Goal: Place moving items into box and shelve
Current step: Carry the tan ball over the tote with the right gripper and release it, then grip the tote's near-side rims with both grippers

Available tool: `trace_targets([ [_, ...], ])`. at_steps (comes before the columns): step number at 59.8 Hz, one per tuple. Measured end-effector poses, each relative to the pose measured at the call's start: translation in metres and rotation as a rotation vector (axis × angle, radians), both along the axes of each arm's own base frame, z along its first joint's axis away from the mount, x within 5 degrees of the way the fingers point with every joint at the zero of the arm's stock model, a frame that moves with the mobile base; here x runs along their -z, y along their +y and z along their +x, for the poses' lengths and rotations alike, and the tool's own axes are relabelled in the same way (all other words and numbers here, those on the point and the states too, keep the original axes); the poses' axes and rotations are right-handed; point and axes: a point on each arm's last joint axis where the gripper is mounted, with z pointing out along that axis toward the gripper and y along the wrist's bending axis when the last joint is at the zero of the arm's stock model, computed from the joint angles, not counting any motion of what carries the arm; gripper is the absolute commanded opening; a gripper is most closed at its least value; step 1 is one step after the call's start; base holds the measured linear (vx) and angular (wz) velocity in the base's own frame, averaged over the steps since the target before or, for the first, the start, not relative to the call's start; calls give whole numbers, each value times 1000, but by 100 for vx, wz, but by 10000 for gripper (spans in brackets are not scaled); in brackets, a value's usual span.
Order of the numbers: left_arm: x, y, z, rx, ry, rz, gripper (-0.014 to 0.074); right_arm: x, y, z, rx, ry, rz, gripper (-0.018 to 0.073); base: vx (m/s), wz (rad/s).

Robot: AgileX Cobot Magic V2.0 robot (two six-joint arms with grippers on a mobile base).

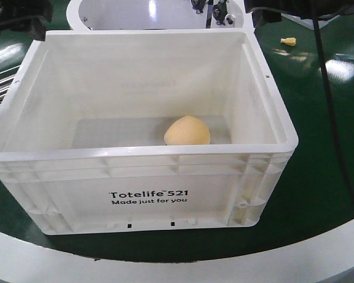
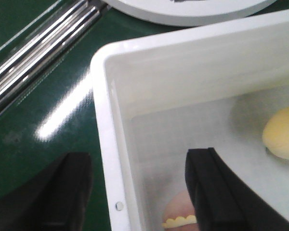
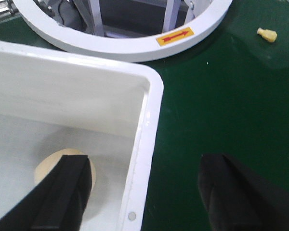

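1. Finds pale yellow lump (image 1: 187, 131) and pinkish lump (image 2: 177, 211) inside white box (image 1: 141, 194) on green desk (image 1: 307, 188)
2. Has left pincer (image 2: 137, 185) and right pincer (image 3: 149, 187) spread open astride opposite box walls
3. Notes white ring (image 3: 135, 45) behind, yellow scrap (image 1: 288, 40) beyond

green surface (image 1: 318, 177), white crate (image 1: 141, 188) on it, small yellow piece (image 1: 288, 40)

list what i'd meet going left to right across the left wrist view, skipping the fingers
metal rails → crate's left rim → pinkish-brown lump → pale yellow lump
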Motion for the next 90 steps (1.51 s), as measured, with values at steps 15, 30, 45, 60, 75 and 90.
trace_targets([
  [15,16,2,14,-65,56,52,544,38,9,23,27,152,-58,527,0,0],
  [30,16,13,17,-121,54,47,544,55,-8,38,114,253,-20,527,0,0],
  [45,22,22,23,-154,82,12,544,56,-18,40,142,296,65,527,0,0],
  [60,38,17,36,-116,137,16,544,56,-17,40,121,300,74,527,0,0],
  [75,47,16,43,-109,164,22,544,60,-14,42,101,318,82,527,0,0],
  [90,47,18,43,-114,158,45,544,86,-8,54,103,416,64,527,0,0],
])
